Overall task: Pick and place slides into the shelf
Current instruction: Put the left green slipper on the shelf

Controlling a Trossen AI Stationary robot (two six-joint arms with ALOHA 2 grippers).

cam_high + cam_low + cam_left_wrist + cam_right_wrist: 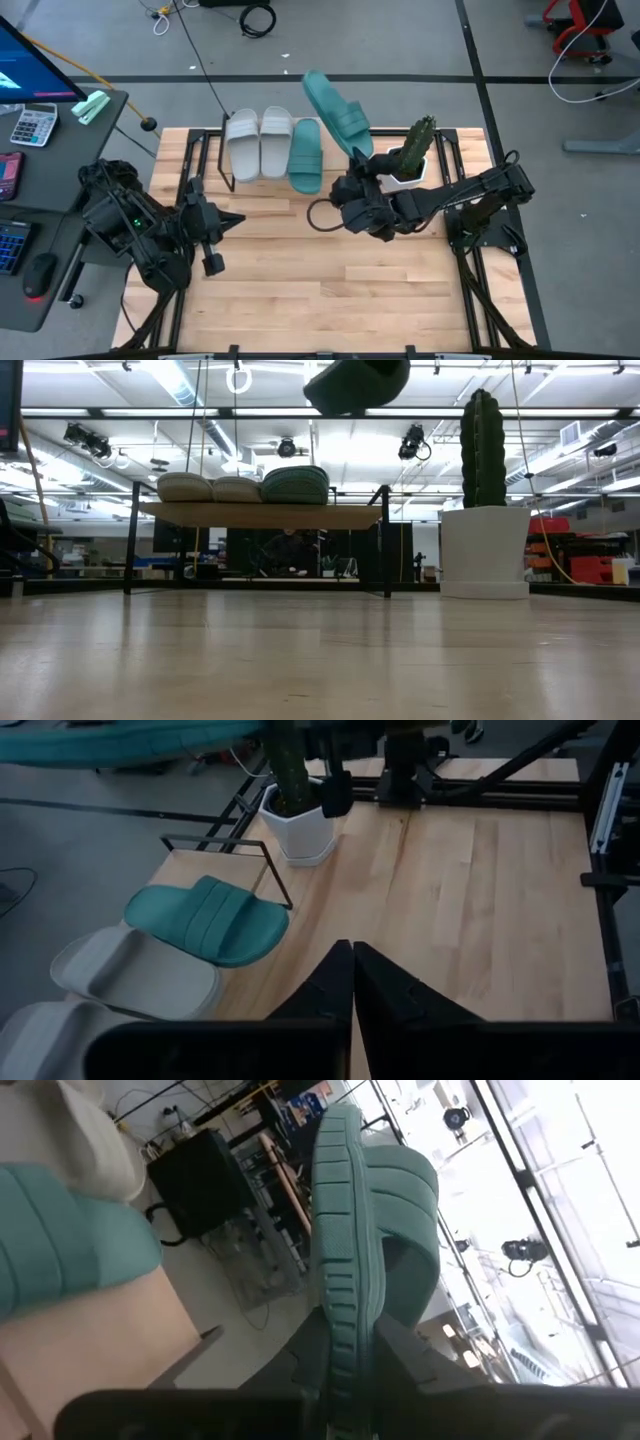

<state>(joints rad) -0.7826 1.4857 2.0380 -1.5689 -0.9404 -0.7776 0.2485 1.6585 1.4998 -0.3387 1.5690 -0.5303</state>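
Cactus pot point(408, 172) crowds the shelf point(340, 168) holding three slides point(272, 146); right jaws point(358, 160) clamp a teal slide point(335, 108) aloft; left jaws point(237, 219) sit clenched, empty, above the counter point(300, 290).

I've got three slides point(273, 147) side by side on the shelf point(262, 515) at the table's point(300, 300) far left, cactus pot point(407, 172) to their right.

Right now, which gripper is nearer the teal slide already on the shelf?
Right. The right gripper holds the other teal slide raised just beside the shelved teal slide. The left gripper is shut and waits farther off, over the table in front of the shelf.
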